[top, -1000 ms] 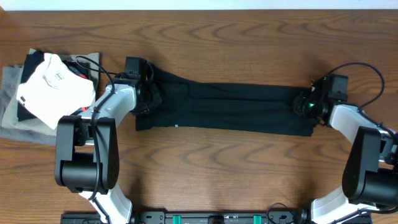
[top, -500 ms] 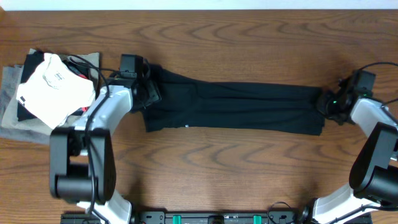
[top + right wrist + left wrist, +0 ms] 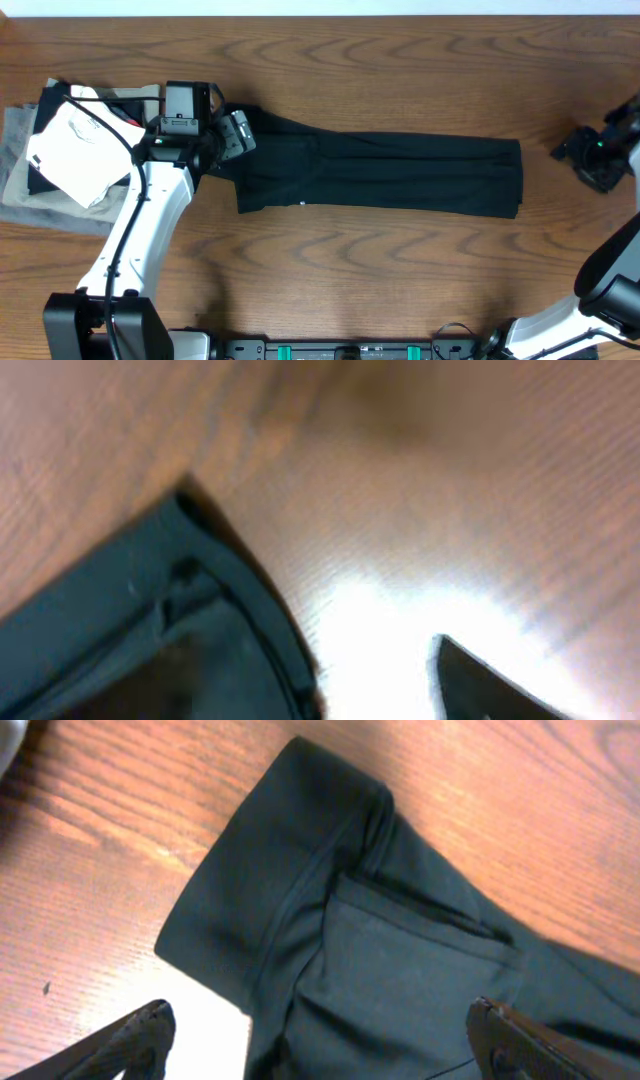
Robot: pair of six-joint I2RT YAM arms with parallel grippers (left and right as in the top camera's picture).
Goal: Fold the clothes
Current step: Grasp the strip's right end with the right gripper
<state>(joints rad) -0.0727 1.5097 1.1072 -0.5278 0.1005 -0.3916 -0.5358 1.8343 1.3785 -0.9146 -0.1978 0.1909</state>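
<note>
The clothes (image 3: 380,172) lie flat on the counter (image 3: 400,285) as one long, narrow black band running left to right, with the sleeve (image 3: 270,890) end under the left arm and the straight hem (image 3: 518,178) at the right. The left pincer (image 3: 236,133) hangs released over the sleeve end, its fingers spread wide with nothing between them. The right pincer (image 3: 570,155) hovers well apart from the hem above bare wood. Its wrist view is blurred, but we read it as released too, and it holds no cloth. We judge the step in hand to be the cross fold, bringing one short end over the other. To do it well, we would take both corners of a short edge, catch every layer in the bite, lift only enough to clear the cloth below, and lay edge on edge so the band halves squarely. The sleeve is bunched along its seam, so we would flatten it first or it will make a lump inside the fold. The counter offers plenty of bare wood in front of the band and past the hem. The left side is tight, because the stack with the white folded garment (image 3: 85,140) sits just beside the left arm. The far edge of the counter also runs near, so we would keep any sweep low and towards the middle.
</note>
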